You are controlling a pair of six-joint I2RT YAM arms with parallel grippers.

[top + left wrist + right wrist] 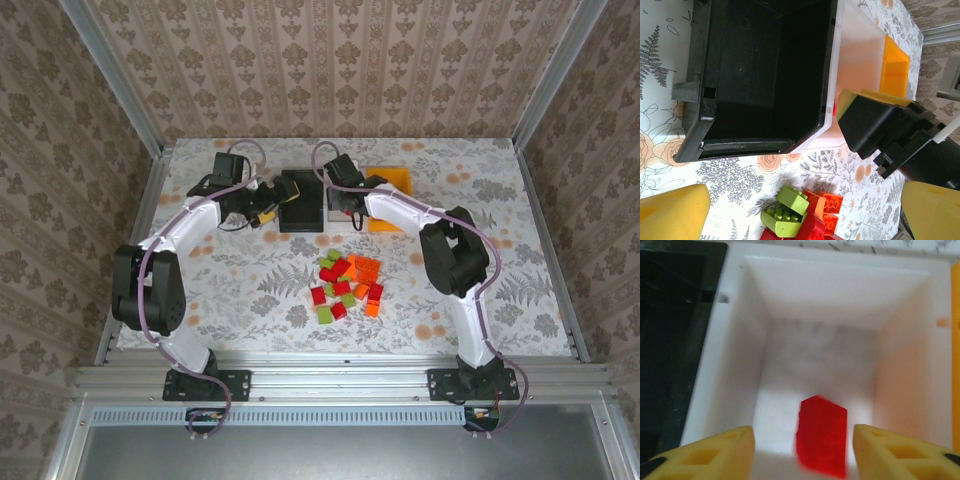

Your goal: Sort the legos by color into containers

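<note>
Nearest the arm bases, the loose legos [347, 285] lay in a tight heap on the flower-patterned table [250, 280], red, orange and yellow-green mixed together, well apart from the containers. In the left wrist view, the far edge of that heap showed a yellow-green block [787, 212] sitting against a red one [810, 227] and an orange one [829, 210].

Beyond the heap, the left gripper [265, 215] hung just beside the near left corner of the black bin [303, 200], its jaws spread wide with nothing between them. The black bin's dark interior showed no blocks.

The right gripper [805, 452] was poised over the white bin [840, 295], its yellow fingers [715, 450] parted. A red lego [821, 435] sat in the gap between them, touching neither finger. It was blurred, so it may have been in the air rather than resting on the bin floor. Either way, it was within the white bin's walls.

Farthest right in the row, the orange bin [392, 180] stood touching the white bin, which stood against the black one.
</note>
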